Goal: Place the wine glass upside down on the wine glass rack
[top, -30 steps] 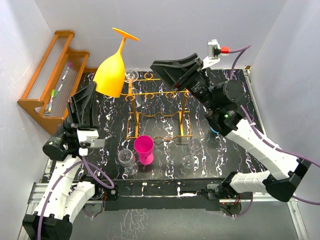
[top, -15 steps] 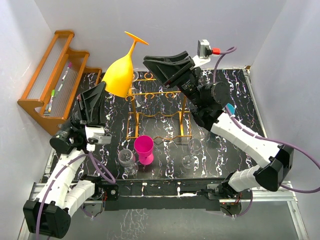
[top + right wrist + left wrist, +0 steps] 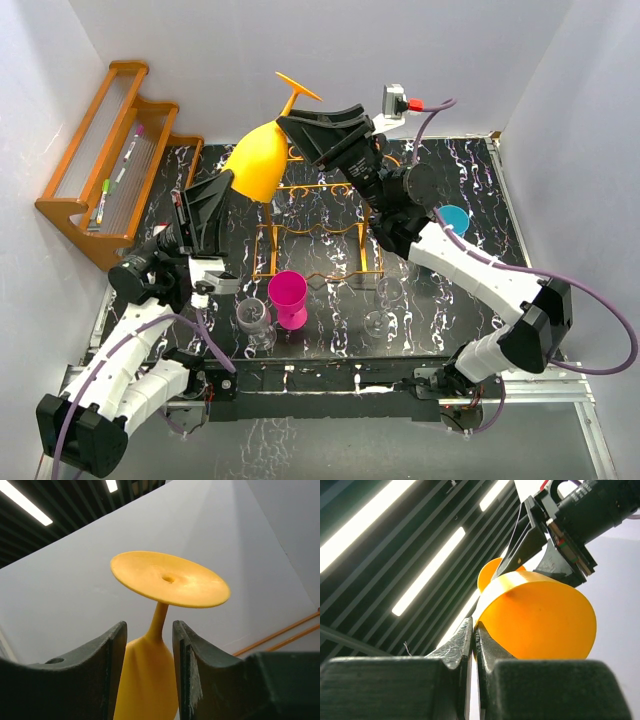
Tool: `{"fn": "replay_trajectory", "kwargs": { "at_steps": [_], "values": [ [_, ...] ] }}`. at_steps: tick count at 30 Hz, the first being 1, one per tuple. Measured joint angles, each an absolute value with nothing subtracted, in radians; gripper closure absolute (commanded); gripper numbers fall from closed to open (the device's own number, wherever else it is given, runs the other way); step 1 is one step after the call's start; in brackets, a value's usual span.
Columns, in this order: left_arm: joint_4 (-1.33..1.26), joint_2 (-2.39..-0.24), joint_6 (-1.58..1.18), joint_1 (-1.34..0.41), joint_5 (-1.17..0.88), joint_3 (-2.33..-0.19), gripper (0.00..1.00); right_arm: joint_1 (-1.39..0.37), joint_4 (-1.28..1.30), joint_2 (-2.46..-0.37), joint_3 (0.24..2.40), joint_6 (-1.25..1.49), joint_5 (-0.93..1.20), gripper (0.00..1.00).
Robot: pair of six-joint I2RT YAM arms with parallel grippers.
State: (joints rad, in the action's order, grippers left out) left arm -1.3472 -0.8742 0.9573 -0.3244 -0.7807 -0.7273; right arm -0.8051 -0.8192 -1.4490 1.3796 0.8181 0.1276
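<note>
Inverted orange plastic wine glass (image 3: 258,168), rim pinched in left claw (image 3: 472,630), has swung toward gold wire rack (image 3: 330,186). Right claw (image 3: 149,630), half-open, now straddles stem (image 3: 159,620). Handover looks imminent.

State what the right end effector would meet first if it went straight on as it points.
The wine glass: its stem stands between the right end effector's parted fingers, so stem or upper bowl probably comes first, though depth is unclear.
</note>
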Motion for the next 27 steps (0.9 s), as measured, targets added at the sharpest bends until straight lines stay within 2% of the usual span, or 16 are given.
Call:
{"fn": "replay_trajectory", "kwargs": {
  "at_steps": [4,6,7,11,20,22,27],
  "values": [
    [-1.314,-0.874,1.011,-0.358,-0.781,-0.727,1.00,-0.805,-0.821,-1.467,1.380,0.820,0.125,0.56],
    [-1.299,-0.874,1.032,-0.364,-0.776,-0.727,1.00,-0.805,-0.824,-1.477,1.380,0.823,0.120,0.60],
    [-1.293,-0.874,1.041,-0.366,-0.775,-0.727,1.00,-0.805,-0.826,-1.480,1.380,0.823,0.116,0.64],
    [-1.275,-0.878,1.078,-0.374,-0.773,-0.727,1.00,-0.805,-0.844,-1.482,1.380,0.830,0.108,0.90],
    [-1.265,-0.883,1.126,-0.377,-0.767,-0.727,1.00,-0.802,-0.875,-1.481,1.380,0.848,0.092,0.92],
    [-1.263,-0.883,1.129,-0.377,-0.767,-0.727,0.83,-0.802,-0.872,-1.481,1.383,0.847,0.092,0.92],
    [-1.236,-0.886,1.133,-0.382,-0.762,-0.727,0.29,-0.807,-0.833,-1.473,1.384,0.805,0.085,0.92]
  ]
}}
